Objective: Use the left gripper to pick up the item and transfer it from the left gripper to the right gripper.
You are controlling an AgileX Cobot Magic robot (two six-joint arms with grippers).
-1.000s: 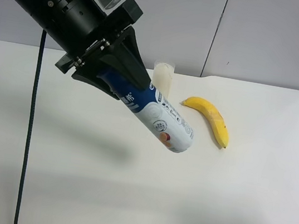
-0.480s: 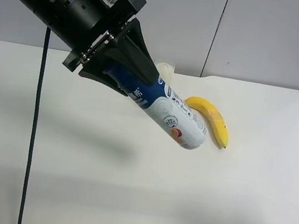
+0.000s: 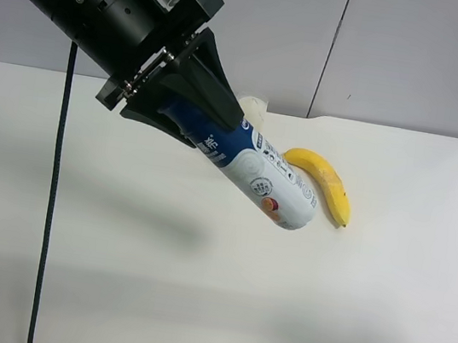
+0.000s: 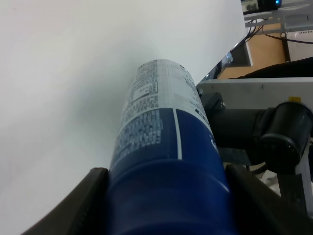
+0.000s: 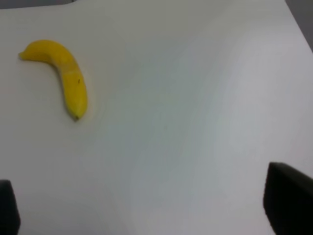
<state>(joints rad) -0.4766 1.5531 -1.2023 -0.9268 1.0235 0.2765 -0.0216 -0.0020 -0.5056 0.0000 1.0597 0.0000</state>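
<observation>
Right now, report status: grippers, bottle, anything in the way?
Left gripper shut on bottle, held tilted above table. Right gripper open, empty. Banana lying on table, touching neither.

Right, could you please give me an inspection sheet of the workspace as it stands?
Surface: white table, no spills seen.
Job's things: blue-and-white bottle, tilted in the air, gripped at its dark-blue end, white end free.
Clutter: banana lying on the table; pale cylinder mostly hidden behind the bottle.
Pincers: left pincer shut on the bottle; right pincer open, empty, above the table well away from the banana.
Cables: black cable hanging down below the left arm.
Surroundings: pale wall panels behind the table.
</observation>
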